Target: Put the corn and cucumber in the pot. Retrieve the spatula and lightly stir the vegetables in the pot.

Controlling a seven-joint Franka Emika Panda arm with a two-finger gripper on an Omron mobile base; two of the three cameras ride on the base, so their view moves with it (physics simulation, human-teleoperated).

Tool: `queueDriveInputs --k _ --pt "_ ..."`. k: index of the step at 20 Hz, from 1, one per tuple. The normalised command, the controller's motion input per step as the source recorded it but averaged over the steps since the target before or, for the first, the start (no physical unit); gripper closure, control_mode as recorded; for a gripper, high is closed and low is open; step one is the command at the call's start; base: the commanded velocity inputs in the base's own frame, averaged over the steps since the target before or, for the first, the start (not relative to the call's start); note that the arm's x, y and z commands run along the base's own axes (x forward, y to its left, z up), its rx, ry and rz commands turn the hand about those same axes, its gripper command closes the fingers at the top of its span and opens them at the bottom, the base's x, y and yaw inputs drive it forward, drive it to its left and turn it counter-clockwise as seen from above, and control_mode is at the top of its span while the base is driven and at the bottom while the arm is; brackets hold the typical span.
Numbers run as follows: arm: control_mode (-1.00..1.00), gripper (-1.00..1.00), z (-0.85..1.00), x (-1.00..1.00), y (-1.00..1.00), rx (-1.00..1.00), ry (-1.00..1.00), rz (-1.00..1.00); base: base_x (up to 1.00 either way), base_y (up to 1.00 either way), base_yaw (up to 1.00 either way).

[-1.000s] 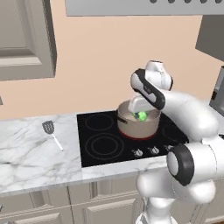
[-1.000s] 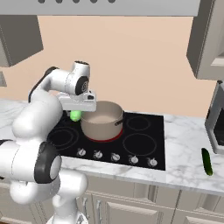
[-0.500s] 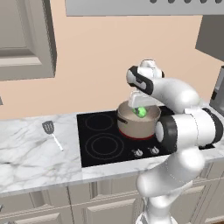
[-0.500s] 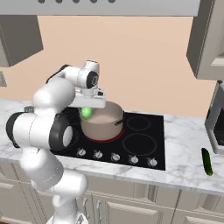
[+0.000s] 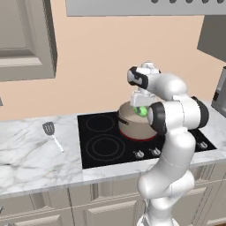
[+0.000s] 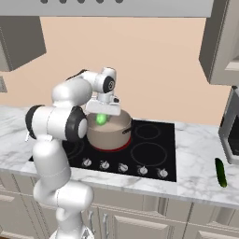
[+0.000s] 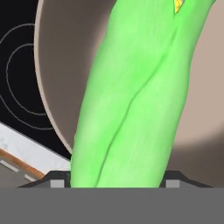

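Observation:
My gripper (image 5: 140, 108) (image 6: 101, 115) hangs over the mouth of the beige-tan pot (image 5: 130, 126) (image 6: 115, 135), shut on a bright green corn cob in its husk (image 5: 142, 111) (image 6: 101, 119). In the hand view the corn (image 7: 135, 100) runs up between the fingertips (image 7: 57, 180), a yellow tip showing at its top, with the pot's tan inside (image 7: 61, 78) behind it. The spatula (image 5: 49, 129) lies on the marble counter left of the stove. A dark green cucumber (image 6: 220, 172) lies on the counter far to the right of the stove.
The pot stands on the black cooktop (image 5: 101, 145) (image 6: 149, 154), with a row of knobs (image 6: 122, 167) along its front. A range hood (image 5: 132, 6) hangs overhead and wall cabinets (image 6: 224, 37) flank it. A dark appliance (image 6: 231, 130) stands at the counter's right end.
The gripper has carried the corn from beside the pot's left rim to over its mouth. The arm's elbow has swung round and folded up in front of the base.

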Motion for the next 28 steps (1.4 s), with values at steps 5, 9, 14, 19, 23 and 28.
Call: queueDriveInputs --k 5,9,14,19,23,28 --pt "-1.00 1.00 -0.27 0.04 0.00 0.00 0.00 0.00 0.00 0.00 0.00" --pt "-1.00 1.00 -0.35 0.00 0.00 0.00 0.00 0.00 0.00 0.00 0.00" --pt "-1.00 1.00 -0.02 0.00 0.00 0.00 0.00 0.00 0.00 0.00 0.00" --pt "-1.00 1.00 -0.01 0.26 0.00 0.00 0.00 0.00 0.00 0.00 0.00" --pt "-1.00 1.00 -0.04 0.15 0.00 0.00 0.00 0.00 0.00 0.00 0.00" --pt "-1.00 1.00 -0.10 0.08 0.00 0.00 0.00 0.00 0.00 0.00 0.00"
